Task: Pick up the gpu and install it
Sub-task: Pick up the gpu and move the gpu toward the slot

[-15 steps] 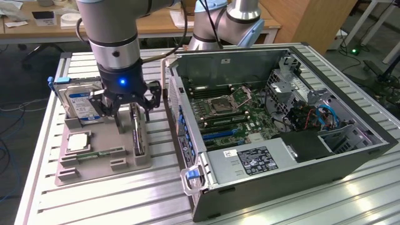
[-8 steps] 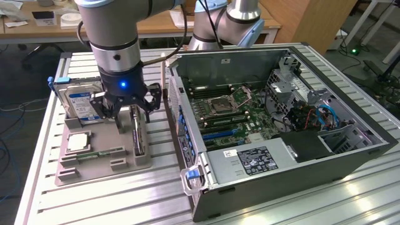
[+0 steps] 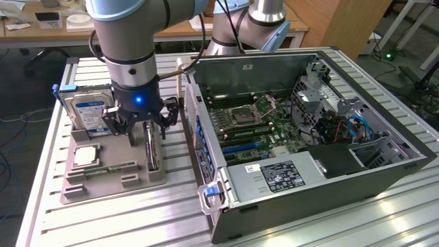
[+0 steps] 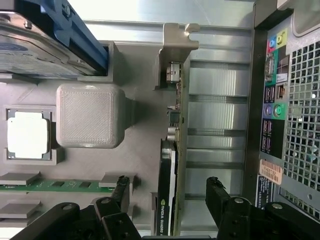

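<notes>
Claw [image 4: 169,194] released, jaws straddling gpu [image 4: 166,170] standing on edge in tray [image 4: 135,60]. Judgement: centre on card, grip flat faces squarely, avoid bracket [image 4: 177,37].

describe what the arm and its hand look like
The arm is a silver-grey tube with pale blue joint caps, and a black cable runs beside it. The hand is black, with jointed fingers under a wrist collar bearing a blue light.
</notes>
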Robot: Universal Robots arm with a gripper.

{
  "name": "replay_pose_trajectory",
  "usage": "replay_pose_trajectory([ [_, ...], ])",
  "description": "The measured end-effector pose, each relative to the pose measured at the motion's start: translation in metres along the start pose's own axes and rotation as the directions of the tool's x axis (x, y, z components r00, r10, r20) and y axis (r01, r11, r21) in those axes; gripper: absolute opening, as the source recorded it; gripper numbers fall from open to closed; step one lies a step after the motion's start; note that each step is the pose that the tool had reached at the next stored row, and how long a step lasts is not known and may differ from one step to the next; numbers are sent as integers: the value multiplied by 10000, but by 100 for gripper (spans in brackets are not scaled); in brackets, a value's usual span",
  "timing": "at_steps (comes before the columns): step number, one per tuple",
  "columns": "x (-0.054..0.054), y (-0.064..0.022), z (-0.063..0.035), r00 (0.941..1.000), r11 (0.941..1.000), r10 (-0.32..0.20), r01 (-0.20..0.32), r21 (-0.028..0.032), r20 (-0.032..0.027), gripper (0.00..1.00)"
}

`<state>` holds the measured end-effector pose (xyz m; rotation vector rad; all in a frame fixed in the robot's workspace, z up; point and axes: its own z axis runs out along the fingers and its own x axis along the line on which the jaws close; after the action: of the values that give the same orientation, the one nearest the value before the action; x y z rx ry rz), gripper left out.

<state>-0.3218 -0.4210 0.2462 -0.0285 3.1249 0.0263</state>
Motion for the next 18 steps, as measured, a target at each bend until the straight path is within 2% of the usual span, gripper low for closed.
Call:
replay_pose_trajectory([
  [8, 0, -1, 41, 10000, 10000, -2, 2, 63, 16, 72],
  [18, 2, 10, 85, 10000, 10000, 1, -1, 90, 14, 72],
])
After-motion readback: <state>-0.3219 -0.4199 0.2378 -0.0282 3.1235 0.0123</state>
